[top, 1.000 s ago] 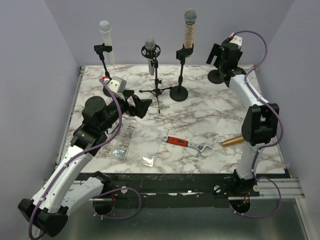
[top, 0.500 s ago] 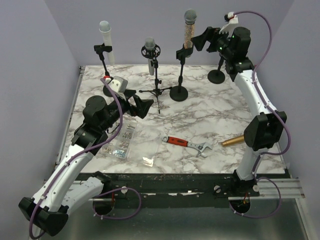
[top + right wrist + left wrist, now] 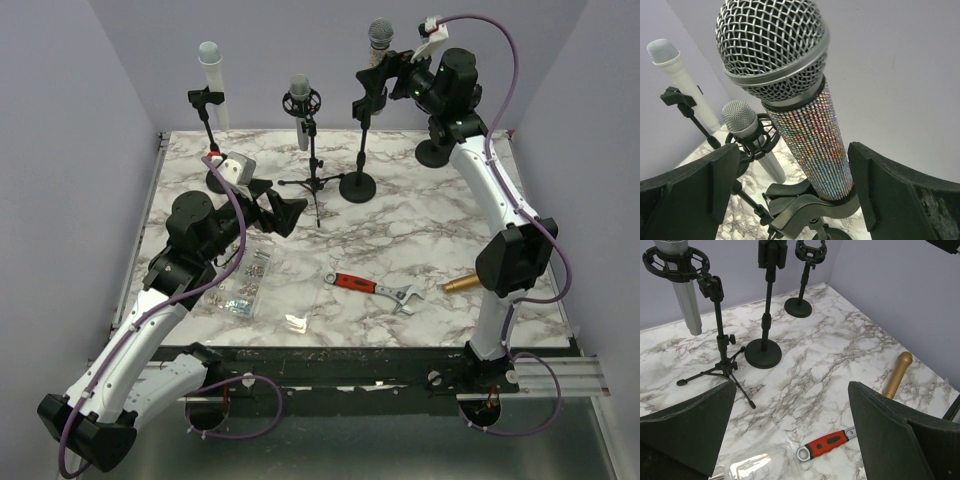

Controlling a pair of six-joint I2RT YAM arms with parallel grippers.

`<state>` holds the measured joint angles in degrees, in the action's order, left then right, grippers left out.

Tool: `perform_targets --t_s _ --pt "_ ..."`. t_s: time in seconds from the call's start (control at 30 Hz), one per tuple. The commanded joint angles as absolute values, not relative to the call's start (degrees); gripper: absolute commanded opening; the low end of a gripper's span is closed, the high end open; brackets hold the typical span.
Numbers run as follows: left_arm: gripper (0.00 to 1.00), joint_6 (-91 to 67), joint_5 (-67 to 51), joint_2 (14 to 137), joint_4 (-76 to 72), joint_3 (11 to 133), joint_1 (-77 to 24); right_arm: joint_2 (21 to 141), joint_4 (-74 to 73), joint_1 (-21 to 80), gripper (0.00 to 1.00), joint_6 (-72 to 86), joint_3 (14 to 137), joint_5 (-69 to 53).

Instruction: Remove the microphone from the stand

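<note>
A glitter-covered microphone [image 3: 378,55] with a silver mesh head stands upright in the clip [image 3: 805,202] of a round-based black stand [image 3: 358,185] at the back centre. My right gripper [image 3: 384,78] is raised to it and open. Its two fingers flank the lower body of the microphone [image 3: 812,135], just above the clip, with a gap on each side. My left gripper [image 3: 278,205] hangs open and empty over the left-middle of the table. It looks across the table [image 3: 790,410] toward the stands.
A white microphone [image 3: 211,72] stands clipped at the back left. A silver one [image 3: 301,108] hangs in a shock mount on a tripod. An empty stand's base [image 3: 434,153] is at the back right. On the table lie a gold microphone [image 3: 464,282], a red-handled wrench [image 3: 375,288] and a clear plastic case of screws [image 3: 245,282].
My right arm has risen and swung left from the empty back-right stand to the glitter microphone, and its fingers now flank it. The left arm has not moved.
</note>
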<state>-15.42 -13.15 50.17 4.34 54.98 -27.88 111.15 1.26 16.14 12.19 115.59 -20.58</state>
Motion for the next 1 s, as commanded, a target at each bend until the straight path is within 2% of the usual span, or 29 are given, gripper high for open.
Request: perform_targets --t_s 0.0,0.33,0.53,0.67,0.87,0.9,0.97 --pt "0.99 -14.46 -14.22 50.19 3.25 55.52 -28.21 113.2 0.14 17.18 0.96 9.75 120.04 -14.48" --pt "0.99 -14.41 -14.08 50.91 3.34 55.63 -28.21 117.75 -4.02 18.27 0.89 7.13 125.36 -10.24" --pt "0.98 -14.41 -14.15 51.65 3.35 55.63 -28.21 118.32 -4.18 19.45 0.76 4.33 125.39 -8.32" --pt "0.99 -14.44 -14.49 52.36 3.18 55.64 -28.2 117.67 -3.59 20.01 0.55 2.6 124.15 -6.48" --pt "0.98 -14.07 -14.55 52.48 1.08 54.14 -28.21 113.68 -4.01 20.08 0.05 2.55 120.21 -4.84" --pt "0.99 -14.0 -14.59 52.53 0.47 53.69 -28.21 112.82 -4.27 20.13 0.01 3.14 119.38 -4.83" --pt "0.99 -13.88 -14.52 53.0 -1.39 52.94 -28.21 110.78 -5.31 20.26 0.01 4.51 117.63 -5.15"
